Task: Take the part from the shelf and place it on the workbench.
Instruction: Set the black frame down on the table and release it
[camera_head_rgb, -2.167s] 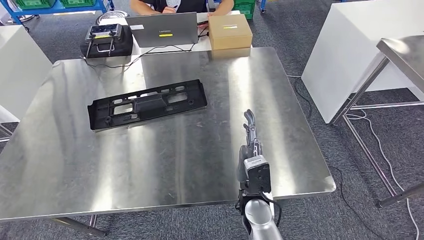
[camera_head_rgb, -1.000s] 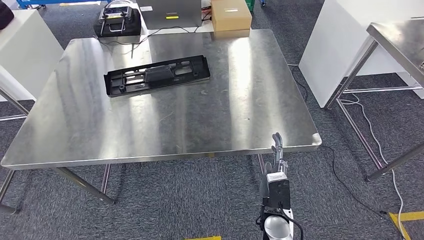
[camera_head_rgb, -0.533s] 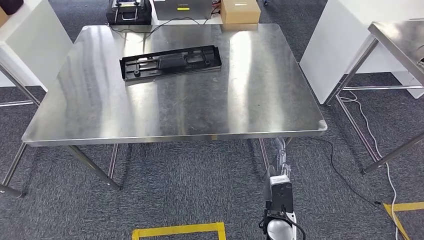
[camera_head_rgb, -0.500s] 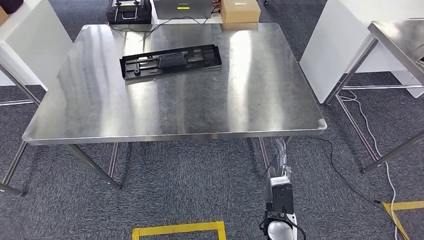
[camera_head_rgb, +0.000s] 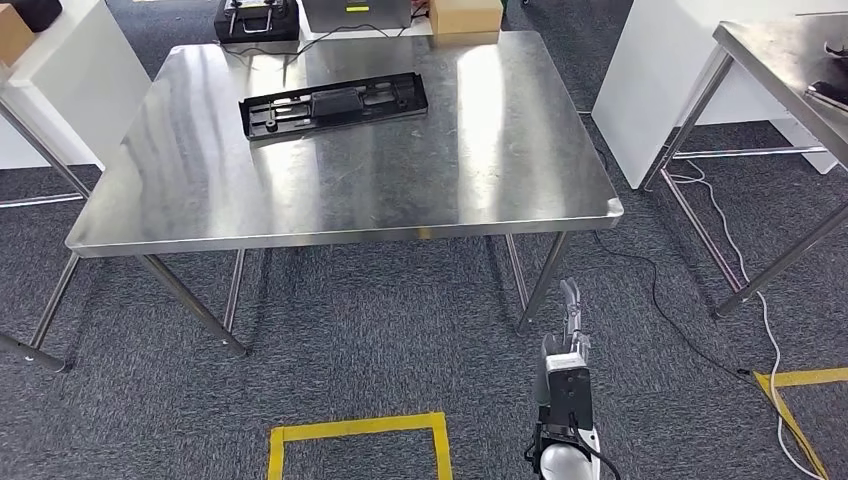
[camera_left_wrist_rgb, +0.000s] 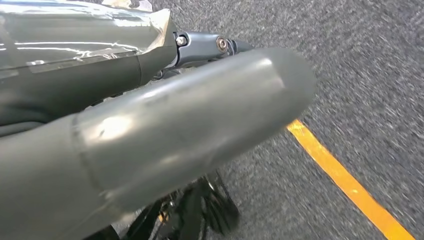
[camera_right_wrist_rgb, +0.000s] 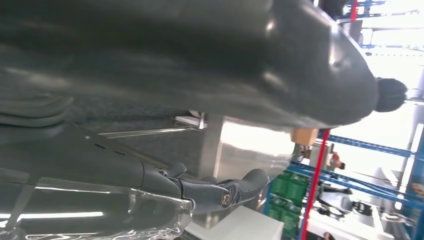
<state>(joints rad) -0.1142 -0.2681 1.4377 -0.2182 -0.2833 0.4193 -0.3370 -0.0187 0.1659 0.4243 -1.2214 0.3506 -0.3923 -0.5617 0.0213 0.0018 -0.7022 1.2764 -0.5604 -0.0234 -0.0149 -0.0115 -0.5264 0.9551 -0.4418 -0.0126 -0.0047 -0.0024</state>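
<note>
no legible text, labels, brands or numbers anywhere

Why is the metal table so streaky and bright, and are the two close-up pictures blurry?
Head view: sharp; the steel workbench throws pale glare streaks beside the black part. Left wrist view: the carpet and the yellow floor line are smeared, the left hand soft. Right wrist view: the right hand is dark against a washed-out bright background.

Grey carpet (camera_head_rgb: 380, 350) covers the floor, marked with yellow tape (camera_head_rgb: 355, 428). A steel desk (camera_head_rgb: 330, 200) gleams under the lights. White cabinets (camera_head_rgb: 655, 80) stand beside it.
</note>
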